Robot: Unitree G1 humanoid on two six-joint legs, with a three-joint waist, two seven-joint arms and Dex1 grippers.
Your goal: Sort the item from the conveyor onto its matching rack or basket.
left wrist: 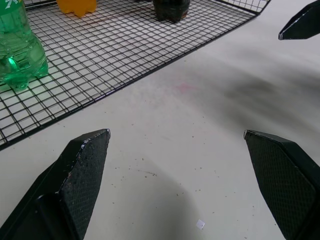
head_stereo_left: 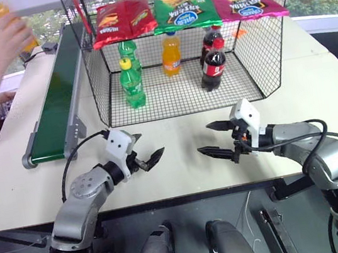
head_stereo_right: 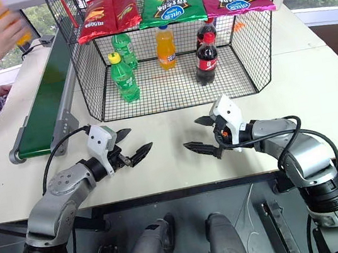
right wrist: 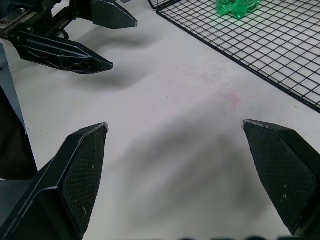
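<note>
Left gripper (head_stereo_left: pixel 146 155): over the tabletop (head_stereo_left: pixel 183 175), in front of the cage, jaws wide, holding nothing.
Right gripper (head_stereo_left: pixel 217 138): beside the left gripper, in front of the cage, jaws wide, holding nothing.
Cage (head_stereo_left: pixel 260 55): on the tabletop; green bottles (head_stereo_left: pixel 131 83), one orange bottle (head_stereo_left: pixel 171 55) and cola bottles (head_stereo_left: pixel 213 66) stand inside, chip bags (head_stereo_left: pixel 184 8) lie on top.
Conveyor (head_stereo_left: pixel 57 105): just left of the cage.
Orange soda bottle (head_stereo_left: pixel 2 13): in a person's hand (head_stereo_left: pixel 9 36), above the conveyor's far end, left of the cage.

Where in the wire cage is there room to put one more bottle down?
Inside the cage, the front middle of the mesh floor is bare, between the front green bottle and the front cola bottle, before the orange bottle. The front right corner is bare too. The back row is crowded. The top is covered with snack bags.
</note>
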